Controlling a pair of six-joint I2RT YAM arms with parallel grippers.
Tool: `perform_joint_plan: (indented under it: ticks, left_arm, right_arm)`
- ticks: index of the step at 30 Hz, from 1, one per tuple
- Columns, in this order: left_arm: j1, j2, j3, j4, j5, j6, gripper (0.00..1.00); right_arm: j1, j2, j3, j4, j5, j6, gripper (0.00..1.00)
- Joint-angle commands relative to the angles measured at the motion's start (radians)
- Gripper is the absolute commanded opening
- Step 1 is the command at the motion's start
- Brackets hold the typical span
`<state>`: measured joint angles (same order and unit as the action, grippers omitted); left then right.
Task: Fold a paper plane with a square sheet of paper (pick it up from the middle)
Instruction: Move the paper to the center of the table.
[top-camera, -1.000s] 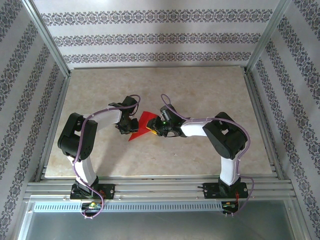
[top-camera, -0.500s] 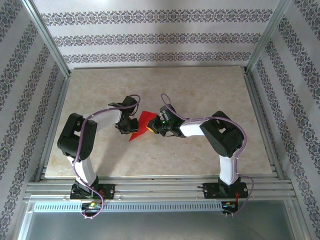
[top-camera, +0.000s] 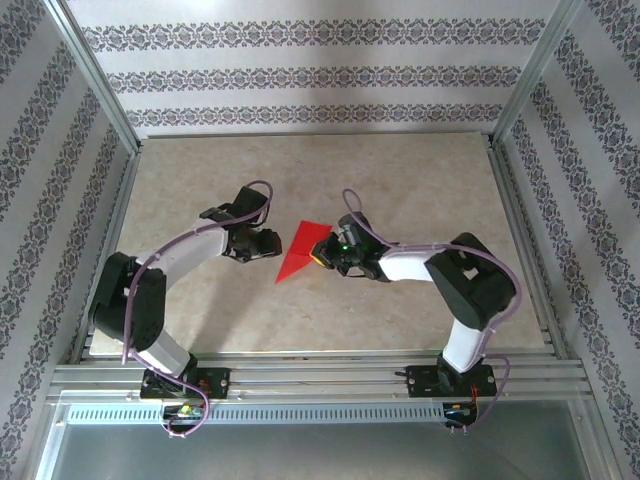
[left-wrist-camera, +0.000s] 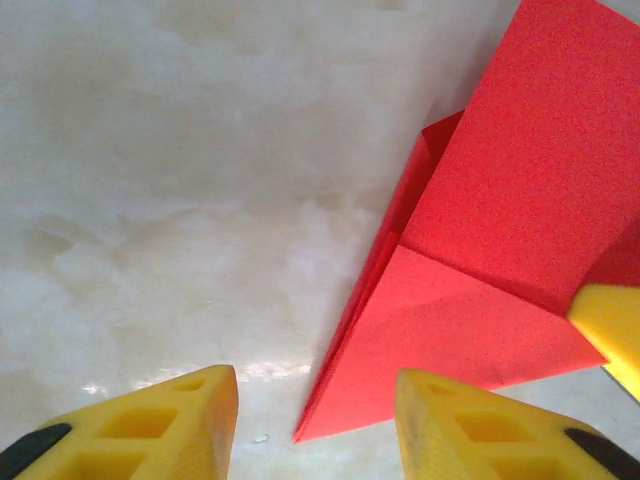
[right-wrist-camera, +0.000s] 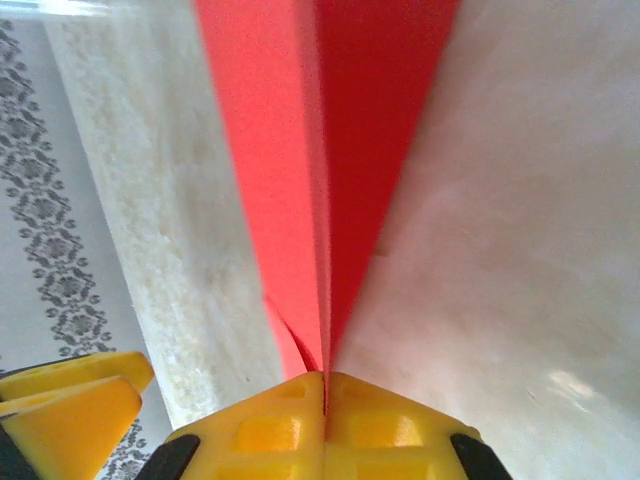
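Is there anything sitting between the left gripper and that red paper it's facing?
Nothing visible stands in the way. The left gripper is open close beside the folded red paper, with just bare table on that side. The right gripper is shut on the paper's opposite edge, out of the way.

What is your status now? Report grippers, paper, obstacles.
Right gripper shut on folded red paper. Left gripper open beside it, holding nothing. No obstacle seen nearby.

Overhead view, both wrist views near paper (left-wrist-camera: 500, 200)
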<state>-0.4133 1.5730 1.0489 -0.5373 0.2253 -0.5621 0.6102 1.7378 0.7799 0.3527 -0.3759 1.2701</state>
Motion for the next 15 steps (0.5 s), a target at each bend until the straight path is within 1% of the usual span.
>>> perform_joint_plan:
  ticks: [1, 5, 7, 10, 13, 15]
  left_arm:
    - [-0.040, -0.059, -0.033, 0.111, 0.043, 0.058, 0.51]
    - [-0.096, -0.106, -0.086, 0.253, 0.075, 0.096, 0.61]
    - [-0.132, -0.122, -0.121, 0.336, 0.070, 0.123, 0.68]
    - [-0.188, -0.130, -0.172, 0.461, 0.061, 0.203, 0.74]
    - [-0.242, -0.128, -0.217, 0.561, 0.036, 0.326, 0.77]
    - [-0.262, -0.123, -0.235, 0.607, 0.028, 0.395, 0.77]
  right_arm:
    - [-0.033, -0.116, -0.065, -0.088, 0.026, -0.038, 0.02]
    - [-0.061, -0.222, -0.115, -0.200, 0.039, -0.047, 0.02]
    - [-0.071, -0.243, -0.115, -0.256, 0.039, -0.048, 0.03]
    - [-0.082, -0.252, -0.104, -0.300, 0.032, -0.035, 0.03]
    - [-0.094, -0.243, -0.086, -0.317, 0.012, 0.003, 0.02]
    - [-0.099, -0.240, -0.077, -0.324, 0.004, 0.037, 0.02]
